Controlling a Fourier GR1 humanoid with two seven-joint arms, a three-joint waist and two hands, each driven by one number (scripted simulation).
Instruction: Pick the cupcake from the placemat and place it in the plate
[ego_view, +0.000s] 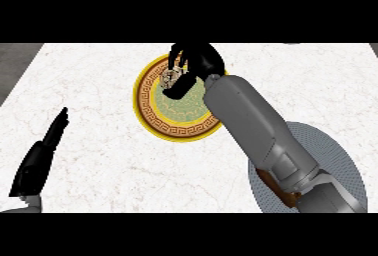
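Our right hand (193, 60), fingers curled around the cupcake (173, 78), holds it over the plate (148, 107) near the counter's far edge; we judge it light, soft and crushable, best held by its base, while our left hand (40, 160) rests with fingers straight

Bright, even light on the pale counter (103, 125) (no glare).

Views: one, the head view. Position: above the table (96, 125), at the robot's head. Direction: steeply downward onto the white marbled top, facing away from the robot's body. Framing: both forearms enter from the lower edge; left hand (40, 160) at lower left, right hand (193, 62) near top centre over the plate (159, 122); placemat (336, 155) at lower right. Range: close, the tabletop filling almost the whole frame. Shared coverage: not applicable, single camera.
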